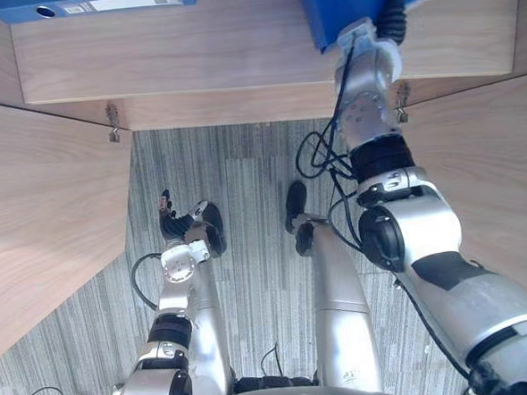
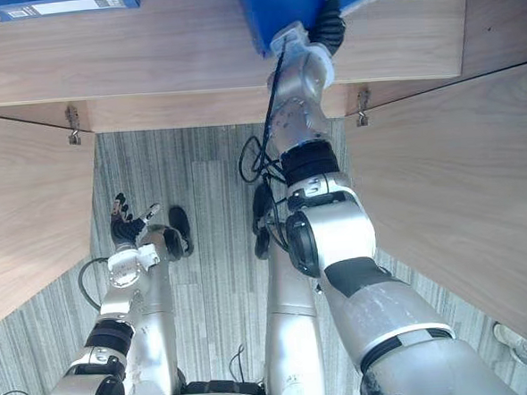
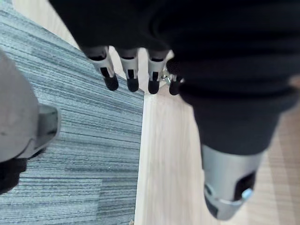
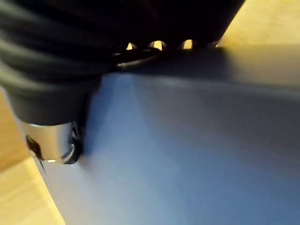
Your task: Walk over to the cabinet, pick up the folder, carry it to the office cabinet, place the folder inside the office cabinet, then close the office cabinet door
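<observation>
Silver-grey arms, dark ribbed wrist covers, silver dark-tipped fingers

The folder runs off the top edge, and the right hand seems mostly hidden behind it.

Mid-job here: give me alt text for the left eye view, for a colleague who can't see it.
The right hand grips a blue folder at the wooden cabinet shelf, between two open doors. A second blue folder lies at the shelf's far left. The left hand hangs open above grey carpet.
</observation>
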Controlling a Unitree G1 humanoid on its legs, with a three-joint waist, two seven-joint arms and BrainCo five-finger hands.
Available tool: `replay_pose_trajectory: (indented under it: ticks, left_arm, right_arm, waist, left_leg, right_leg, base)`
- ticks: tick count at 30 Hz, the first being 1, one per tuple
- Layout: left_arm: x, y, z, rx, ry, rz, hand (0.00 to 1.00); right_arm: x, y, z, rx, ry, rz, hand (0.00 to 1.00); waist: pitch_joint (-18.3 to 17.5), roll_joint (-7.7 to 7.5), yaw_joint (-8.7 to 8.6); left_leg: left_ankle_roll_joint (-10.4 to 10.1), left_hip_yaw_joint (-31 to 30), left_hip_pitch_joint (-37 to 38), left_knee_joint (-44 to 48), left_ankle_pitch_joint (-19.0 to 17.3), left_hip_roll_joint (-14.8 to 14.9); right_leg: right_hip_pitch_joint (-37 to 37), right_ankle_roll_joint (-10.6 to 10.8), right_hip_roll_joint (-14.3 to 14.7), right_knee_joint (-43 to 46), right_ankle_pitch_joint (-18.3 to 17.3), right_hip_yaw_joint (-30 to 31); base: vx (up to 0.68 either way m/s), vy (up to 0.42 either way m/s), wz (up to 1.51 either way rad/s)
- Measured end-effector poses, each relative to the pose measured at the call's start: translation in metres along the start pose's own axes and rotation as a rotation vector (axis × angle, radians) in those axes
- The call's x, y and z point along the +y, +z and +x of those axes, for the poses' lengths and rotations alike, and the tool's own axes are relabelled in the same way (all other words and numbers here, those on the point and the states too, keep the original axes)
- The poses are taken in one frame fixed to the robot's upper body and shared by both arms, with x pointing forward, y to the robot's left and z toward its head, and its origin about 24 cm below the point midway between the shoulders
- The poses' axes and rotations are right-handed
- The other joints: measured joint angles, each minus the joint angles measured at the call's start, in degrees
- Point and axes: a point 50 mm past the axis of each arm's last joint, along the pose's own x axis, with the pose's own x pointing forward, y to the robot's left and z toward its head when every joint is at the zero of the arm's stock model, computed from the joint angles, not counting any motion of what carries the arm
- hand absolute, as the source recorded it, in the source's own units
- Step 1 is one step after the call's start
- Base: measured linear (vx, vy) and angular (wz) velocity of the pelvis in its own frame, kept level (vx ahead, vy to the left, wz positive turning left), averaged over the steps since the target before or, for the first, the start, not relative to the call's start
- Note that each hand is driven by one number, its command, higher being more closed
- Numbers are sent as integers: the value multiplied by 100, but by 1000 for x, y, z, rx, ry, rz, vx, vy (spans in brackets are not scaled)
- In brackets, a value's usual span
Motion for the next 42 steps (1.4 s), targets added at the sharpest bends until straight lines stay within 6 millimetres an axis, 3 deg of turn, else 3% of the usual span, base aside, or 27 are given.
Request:
replay_pose_trajectory:
  ticks: [3,7,16,17,21,26,32,42]
  left_arm:
    - [-3,-1,-2,10,10,-15,0]
    - [-5,-1,-2,18,12,-23,0]
    - [-3,4,3,7,37,-48,0]
    - [-2,5,3,4,39,-46,0]
    - [0,6,5,1,47,-51,0]
    - [-2,4,4,14,38,-49,0]
    - [-3,-9,1,67,34,-36,0]
    - [-5,-12,1,85,26,-36,0]
  right_arm:
    - [-16,8,-2,-41,-63,82,100]
    - [-34,3,-10,-43,-115,125,100]
    - [-36,-1,-13,-33,-99,124,100]
    - [-34,-1,-13,-30,-89,119,0]
    - [-21,-6,-12,-1,-40,84,0]
    - [12,-7,-14,19,59,38,0]
    - [41,-7,-20,22,163,-6,0]
    - [53,-12,-27,18,261,-62,0]
  waist:
    - [-1,0,7]
    - [-8,-2,-3]
    - [-8,-2,-10]
    - [-8,-2,-9]
    - [-8,-2,-23]
    - [-9,-1,-23]
    - [-21,6,-37]
    - [-22,8,-95]
  left_leg:
    - [-22,20,121,-119,31,-5]
    - [-51,52,356,-268,51,-2]
    - [-61,54,390,-331,75,36]
    - [-61,53,389,-337,75,49]
    - [-43,81,390,-375,90,53]
    - [-29,117,437,-546,197,32]
    - [-44,111,652,-843,340,5]
    - [-73,114,674,-937,404,-7]
  right_leg:
    - [93,-8,3,-75,10,2]
    - [284,-13,14,-179,13,4]
    - [380,-24,71,-377,107,-5]
    - [394,-21,89,-421,132,-5]
    - [395,-21,96,-486,180,9]
    - [443,-53,85,-622,289,5]
    - [722,-85,69,-931,406,-76]
    - [743,-113,55,-967,418,-125]
  base:
    - [-13,-38,1]
    - [-13,-43,1]
    - [-20,-7,-2]
    - [-23,9,-7]
    - [-20,5,-3]
    - [-4,-1,1]
    - [-33,-6,6]
    - [-8,-5,2]
